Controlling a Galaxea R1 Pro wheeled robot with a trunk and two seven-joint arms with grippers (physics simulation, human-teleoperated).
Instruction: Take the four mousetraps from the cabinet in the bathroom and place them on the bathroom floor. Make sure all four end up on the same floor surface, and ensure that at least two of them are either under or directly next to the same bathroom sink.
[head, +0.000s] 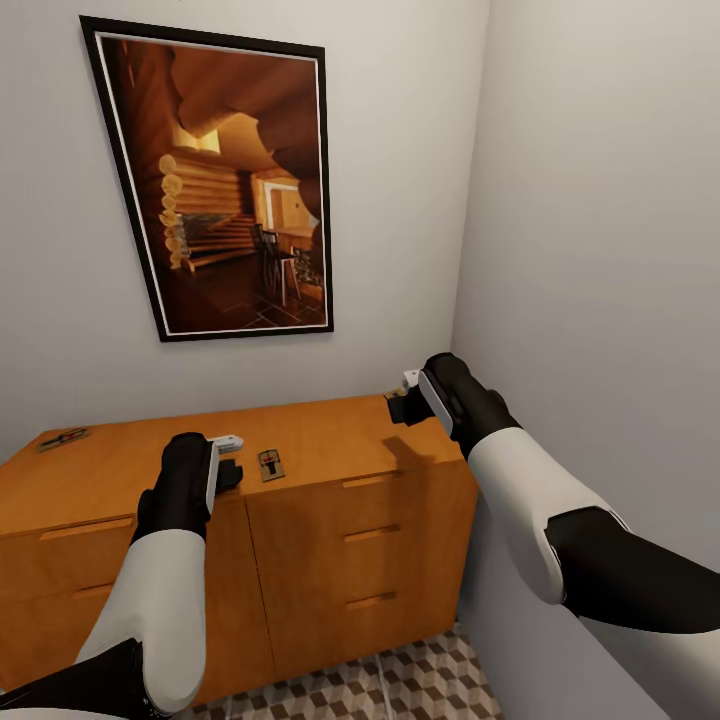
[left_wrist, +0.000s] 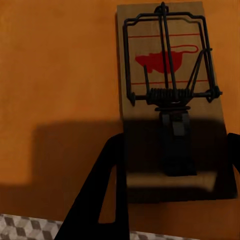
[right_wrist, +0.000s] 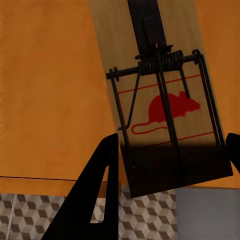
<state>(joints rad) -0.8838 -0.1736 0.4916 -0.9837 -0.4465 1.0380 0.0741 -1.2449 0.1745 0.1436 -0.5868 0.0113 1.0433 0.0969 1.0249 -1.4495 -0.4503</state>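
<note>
The low orange-brown cabinet (head: 330, 440) stands against the wall. One mousetrap (head: 271, 464) lies flat near its front edge, and another (head: 63, 438) lies at the far left of the top. My left gripper (head: 236, 470) hovers just beside the front trap. In the left wrist view its open fingers (left_wrist: 107, 195) flank the near end of that mousetrap (left_wrist: 170, 90), which rests in the gripper's shadow. My right gripper (head: 400, 405) is over the cabinet's back right corner, shut on a tilted mousetrap (right_wrist: 160, 100) raised above the top. The sink is out of view.
A large framed picture (head: 215, 180) hangs on the wall above the cabinet. A grey side wall (head: 600, 250) runs close along the cabinet's right end. The cube-patterned bathroom floor (head: 400, 680) lies in front of the cabinet, with drawer handles (head: 370, 535) facing me.
</note>
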